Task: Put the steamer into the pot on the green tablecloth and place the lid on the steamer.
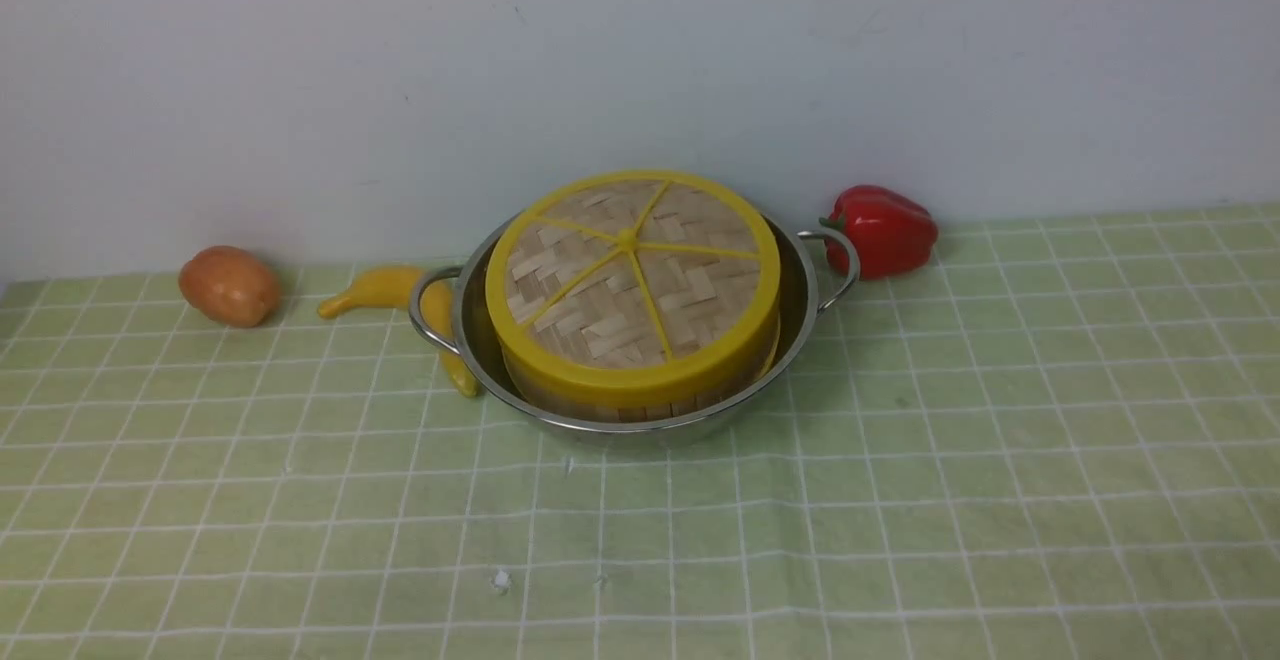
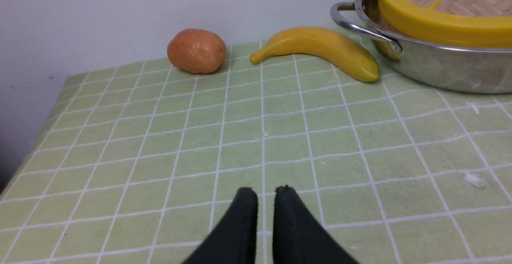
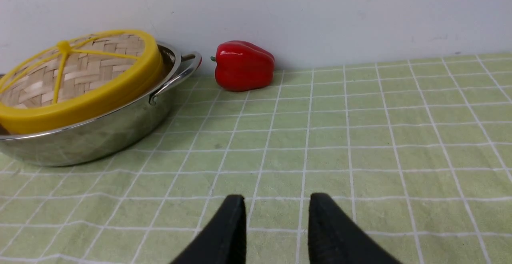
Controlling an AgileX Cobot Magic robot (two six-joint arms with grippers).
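Note:
The shiny pot (image 1: 800,325) stands on the green tablecloth (image 1: 900,500) near the back wall. Inside it sits the steamer (image 1: 620,408), of which only a strip of bamboo wall shows under the lid (image 1: 632,270). The woven lid with yellow rim and spokes lies on top, slightly tilted. Neither gripper appears in the front view. My left gripper (image 2: 266,192) hovers over bare cloth, away from the pot (image 2: 440,68), its fingers a narrow slit apart and empty. My right gripper (image 3: 277,200) is open over bare cloth, well clear of the pot (image 3: 100,136) and lid (image 3: 80,76).
A red bell pepper (image 1: 885,230) lies by the pot's right handle. A yellow banana (image 1: 385,288) lies against the left handle, with a brown potato (image 1: 230,285) further left. The white wall runs just behind them. Small white scraps (image 1: 500,580) dot the cloth.

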